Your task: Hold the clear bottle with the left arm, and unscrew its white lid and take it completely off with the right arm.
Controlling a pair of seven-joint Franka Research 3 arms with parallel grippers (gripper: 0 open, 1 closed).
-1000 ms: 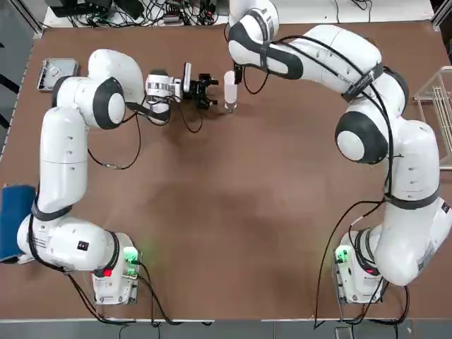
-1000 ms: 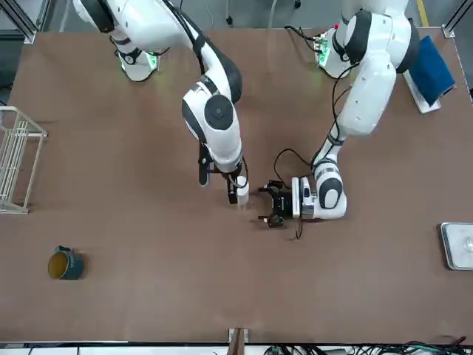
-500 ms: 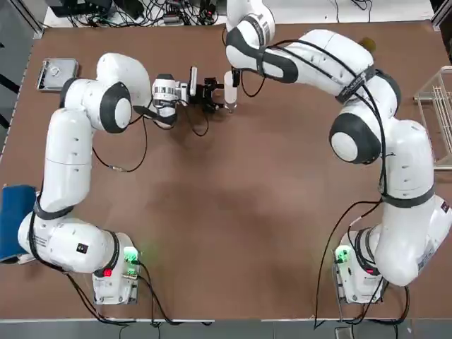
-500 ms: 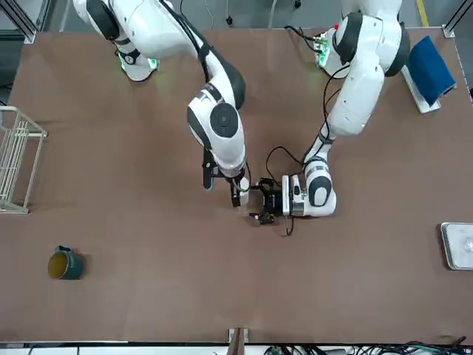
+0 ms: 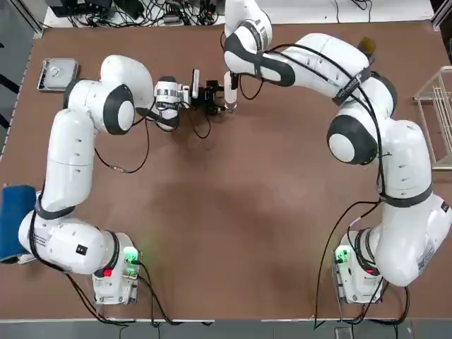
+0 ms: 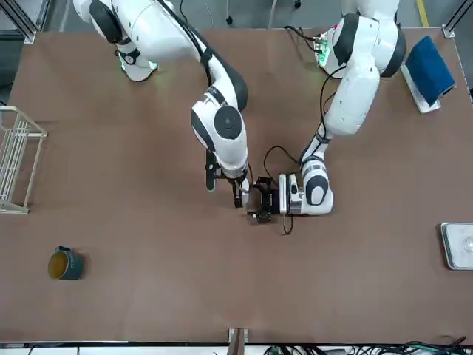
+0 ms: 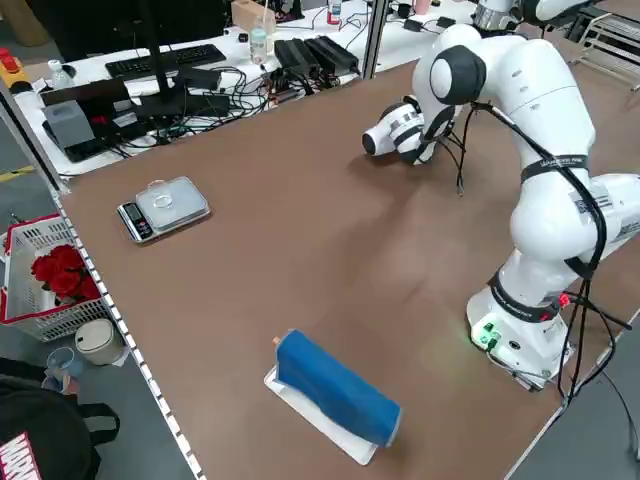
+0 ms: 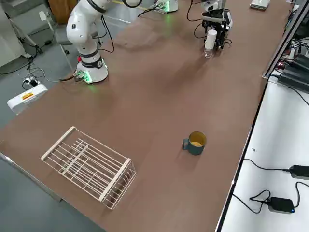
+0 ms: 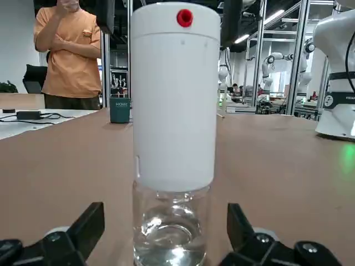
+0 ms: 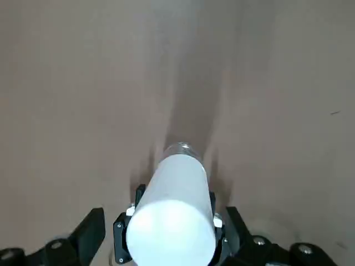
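Note:
The clear bottle [image 9: 171, 230] stands upright on the brown table at the far middle, with some liquid in its base. Its tall white lid [image 9: 175, 94] is on top and has a red dot near the rim. My left gripper [image 9: 165, 216] lies low and level, open, one finger on each side of the clear part with gaps showing. My right gripper [image 10: 165, 219] hangs over the lid [image 10: 172, 221], open, its fingers standing off both sides. In the top view the bottle [image 5: 229, 95] sits between the left gripper [image 5: 215, 95] and the right wrist.
A teal mug [image 6: 65, 264] and a wire rack [image 6: 15, 159] are on my right side of the table. A small scale [image 5: 56, 70] sits at the far left, a blue roll [image 7: 335, 390] near the left edge. A person in an orange shirt [image 9: 69, 55] stands beyond the table.
My left gripper has edged slightly to the right until its open fingers bracket the bottle's clear part. The right arm has shifted slightly over the lid.

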